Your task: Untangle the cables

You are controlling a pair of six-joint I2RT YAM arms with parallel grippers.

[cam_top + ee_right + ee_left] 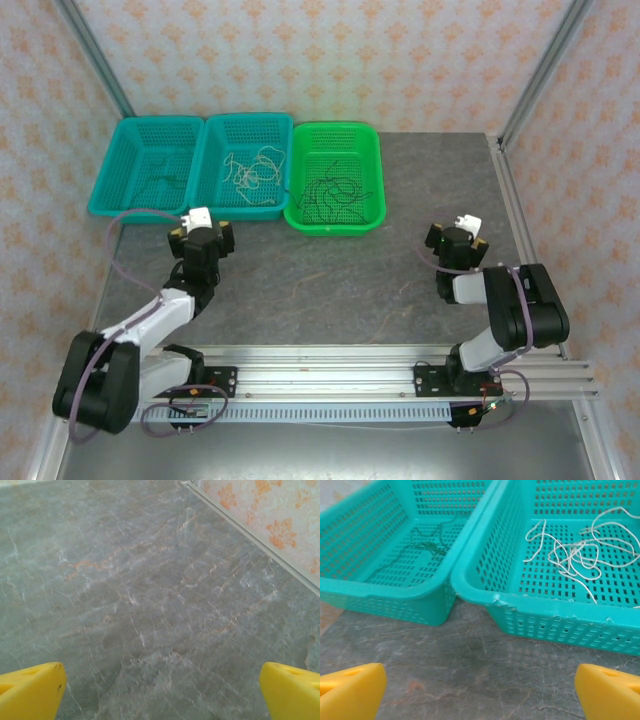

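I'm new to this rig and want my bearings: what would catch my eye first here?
Three baskets line the far edge of the table: the left teal basket holds green-blue cables, the middle teal basket cream-white cables, the bright green basket black cables. Nearer, the left pincer and the right pincer hover open above the grey table, yellow fingertips spread.

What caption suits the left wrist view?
Open left gripper faces teal plastic basket of cream-white cables, another teal basket of green-blue cables.
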